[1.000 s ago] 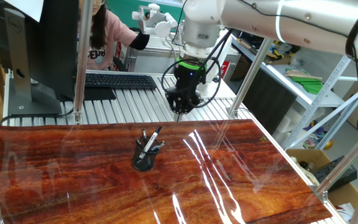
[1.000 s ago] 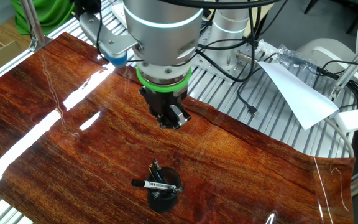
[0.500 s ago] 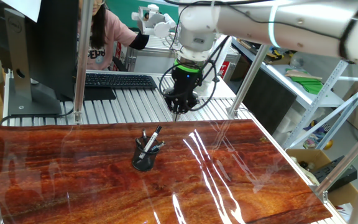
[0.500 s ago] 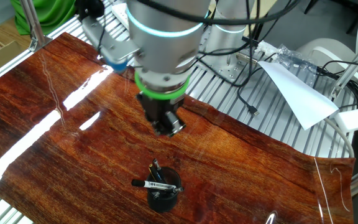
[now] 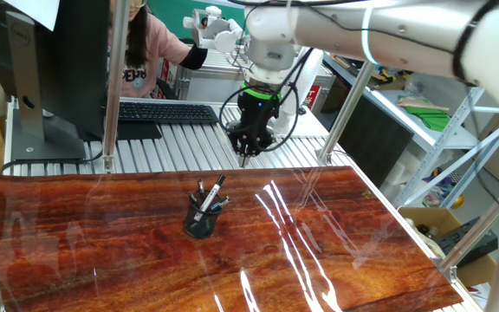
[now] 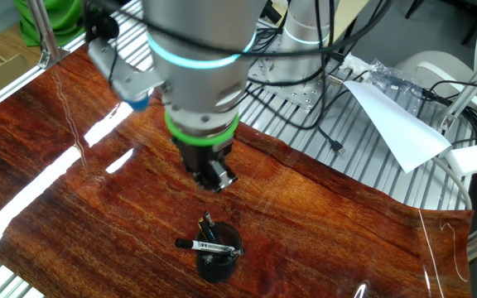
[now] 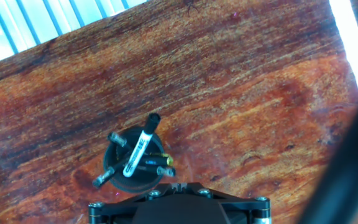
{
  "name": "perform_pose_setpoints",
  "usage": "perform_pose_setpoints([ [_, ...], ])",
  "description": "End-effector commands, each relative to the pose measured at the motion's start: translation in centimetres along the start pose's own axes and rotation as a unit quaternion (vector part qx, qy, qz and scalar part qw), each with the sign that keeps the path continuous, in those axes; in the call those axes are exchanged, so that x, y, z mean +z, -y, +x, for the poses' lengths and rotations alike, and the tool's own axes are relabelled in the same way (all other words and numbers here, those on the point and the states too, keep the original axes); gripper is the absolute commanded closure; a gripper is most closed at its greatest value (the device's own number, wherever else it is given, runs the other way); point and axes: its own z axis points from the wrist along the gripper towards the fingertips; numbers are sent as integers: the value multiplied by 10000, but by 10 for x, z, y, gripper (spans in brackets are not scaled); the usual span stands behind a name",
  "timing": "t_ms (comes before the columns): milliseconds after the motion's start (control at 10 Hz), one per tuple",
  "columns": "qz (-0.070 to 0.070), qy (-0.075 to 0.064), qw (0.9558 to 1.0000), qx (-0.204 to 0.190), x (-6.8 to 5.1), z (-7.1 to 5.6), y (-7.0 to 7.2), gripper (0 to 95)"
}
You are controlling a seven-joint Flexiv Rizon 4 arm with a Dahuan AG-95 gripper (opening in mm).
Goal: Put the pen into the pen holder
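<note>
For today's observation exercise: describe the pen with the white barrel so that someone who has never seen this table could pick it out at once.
On the reddish wood table stands one small black mesh pen holder. Several pens lean in it; the pen meant is the longest, sticking out past the rim, with a white printed barrel and black cap, while its neighbours are shorter and all dark.

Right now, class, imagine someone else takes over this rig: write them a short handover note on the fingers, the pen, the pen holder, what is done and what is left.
Gripper: fingers shut, holding nothing, pointing down above the table, off to one side of the holder.
Pen holder: upright on the wood, apart from the gripper.
Pen: already in the holder, leaning on the rim, with several shorter dark pens.
Done: the pen is in.
Left: probably nothing but to back the arm away; check that the pen sits securely.
</note>
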Motion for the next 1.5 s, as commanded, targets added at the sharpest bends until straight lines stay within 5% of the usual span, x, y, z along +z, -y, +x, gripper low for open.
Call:
perform_pose_setpoints([
  [100, -11, 22, 10000, -32, -8, 15, 1, 950],
  [600, -223, 184, 9996, 34, -19, 44, 6, 950],
  [900, -271, 245, 9986, 392, -19, 44, 6, 950],
  [1200, -337, 73, 9981, 510, -19, 44, 6, 950],
  [1500, -321, 92, 9981, 522, -19, 44, 6, 950],
])
